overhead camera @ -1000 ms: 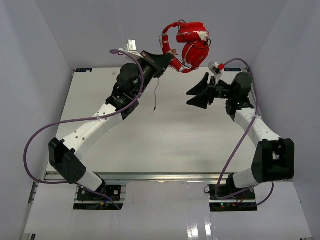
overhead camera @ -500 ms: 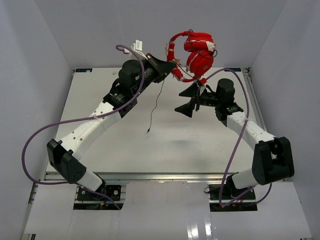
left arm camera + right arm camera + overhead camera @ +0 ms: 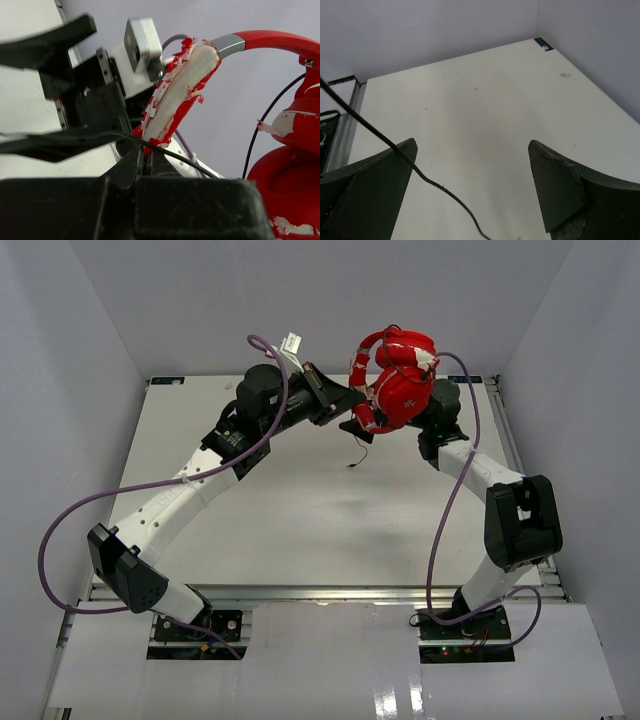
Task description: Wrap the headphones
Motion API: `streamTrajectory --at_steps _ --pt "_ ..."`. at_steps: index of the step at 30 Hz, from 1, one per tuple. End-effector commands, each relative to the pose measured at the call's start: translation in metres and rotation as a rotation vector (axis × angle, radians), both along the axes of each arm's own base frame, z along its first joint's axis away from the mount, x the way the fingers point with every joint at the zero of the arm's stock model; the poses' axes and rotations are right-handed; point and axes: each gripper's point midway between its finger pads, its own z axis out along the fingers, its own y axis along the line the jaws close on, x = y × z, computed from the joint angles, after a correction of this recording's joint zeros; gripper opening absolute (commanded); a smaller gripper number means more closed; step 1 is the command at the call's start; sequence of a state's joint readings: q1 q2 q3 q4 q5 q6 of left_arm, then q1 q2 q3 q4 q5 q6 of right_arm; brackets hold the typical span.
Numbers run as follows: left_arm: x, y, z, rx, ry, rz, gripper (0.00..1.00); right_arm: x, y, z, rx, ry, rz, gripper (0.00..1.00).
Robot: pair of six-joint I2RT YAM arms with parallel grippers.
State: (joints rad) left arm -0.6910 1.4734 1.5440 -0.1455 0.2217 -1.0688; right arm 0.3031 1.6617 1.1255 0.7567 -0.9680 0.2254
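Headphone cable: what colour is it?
Black. The cable shows best in the right wrist view, as a thin dark line against the white table.

The headphones [image 3: 400, 380] are glossy red. On the headband [image 3: 175, 95] the red skin is cracked and peeling off rough white foam, next to a smooth silvery piece [image 3: 231, 45] that looks like metal. The ear cup [image 3: 295, 190] is shiny with flaked white patches. The thin cable [image 3: 395, 145] is smooth black. The table [image 3: 485, 125] is matt white and faintly smudged. The right gripper [image 3: 472, 146] has matt black plastic fingers [image 3: 555, 185], one with a chipped edge.
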Motion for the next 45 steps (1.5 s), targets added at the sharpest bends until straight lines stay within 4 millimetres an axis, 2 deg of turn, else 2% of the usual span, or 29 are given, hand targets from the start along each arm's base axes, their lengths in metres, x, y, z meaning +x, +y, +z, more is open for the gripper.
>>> streamTrajectory --at_steps 1,3,5,6,8,9,10,12,14,15,18,20,21,23,24,27,32,35,38,42,45 --pt "-0.033 0.008 0.062 -0.147 -0.063 -0.081 0.0 0.037 0.002 0.036 0.001 -0.175 -0.075 0.96" --pt "-0.032 0.008 0.062 -0.151 -0.057 -0.084 0.0 0.033 0.006 0.036 -0.008 -0.192 -0.032 0.88" --pt "-0.031 0.005 0.06 -0.151 -0.052 -0.089 0.0 0.023 0.012 0.034 -0.007 -0.187 0.021 0.7" --pt "-0.031 0.004 0.059 -0.15 -0.05 -0.094 0.0 0.014 0.017 0.032 -0.003 -0.176 0.067 0.58" --pt "-0.029 0.003 0.06 -0.151 -0.057 -0.091 0.0 -0.003 0.021 0.033 0.025 -0.15 0.136 0.19" --pt "-0.029 0.004 0.06 -0.149 -0.061 -0.087 0.0 -0.009 0.021 0.031 0.035 -0.143 0.145 0.11" --pt "-0.028 0.004 0.06 -0.146 -0.064 -0.083 0.0 -0.014 0.02 0.028 0.043 -0.138 0.147 0.08" --pt "-0.028 0.006 0.059 -0.127 -0.072 -0.076 0.0 -0.014 0.013 0.025 0.041 -0.13 0.113 0.08" --pt "-0.03 0.006 0.056 -0.098 -0.084 -0.086 0.0 -0.006 0.0 0.033 0.047 -0.146 0.053 0.08" --pt "-0.03 0.005 0.047 -0.068 -0.071 -0.094 0.0 -0.001 -0.006 0.039 0.045 -0.147 0.029 0.08" --pt "-0.037 0.0 0.006 0.046 -0.017 -0.17 0.0 0.024 -0.03 0.079 0.029 -0.247 -0.078 0.08" --pt "-0.045 -0.003 -0.031 0.125 0.03 -0.237 0.0 0.041 -0.045 0.103 -0.012 -0.3 -0.147 0.08" --pt "-0.051 -0.004 -0.053 0.165 0.058 -0.274 0.0 0.05 -0.053 0.102 -0.041 -0.295 -0.187 0.08" --pt "-0.059 -0.001 -0.086 0.237 0.093 -0.318 0.0 0.061 -0.066 0.117 -0.077 -0.329 -0.251 0.08" --pt "-0.061 0.001 -0.098 0.265 0.104 -0.323 0.0 0.064 -0.072 0.129 -0.079 -0.352 -0.275 0.08" --pt "-0.059 0.016 -0.13 0.389 0.102 -0.292 0.0 0.069 -0.09 0.141 -0.081 -0.357 -0.336 0.08" --pt "-0.041 0.038 -0.158 0.55 0.109 -0.22 0.0 0.065 -0.109 0.153 -0.071 -0.359 -0.368 0.08" --pt "-0.022 0.054 -0.167 0.618 0.11 -0.15 0.0 0.056 -0.116 0.156 -0.071 -0.359 -0.374 0.08" --pt "-0.014 0.06 -0.158 0.6 0.085 -0.134 0.0 0.054 -0.12 0.143 -0.098 -0.348 -0.387 0.08" --pt "-0.02 0.045 -0.128 0.516 -0.008 -0.218 0.0 0.061 -0.125 0.107 -0.163 -0.307 -0.402 0.08" --pt "-0.027 0.037 -0.101 0.441 -0.092 -0.269 0.0 0.058 -0.121 0.067 -0.188 -0.236 -0.368 0.08"
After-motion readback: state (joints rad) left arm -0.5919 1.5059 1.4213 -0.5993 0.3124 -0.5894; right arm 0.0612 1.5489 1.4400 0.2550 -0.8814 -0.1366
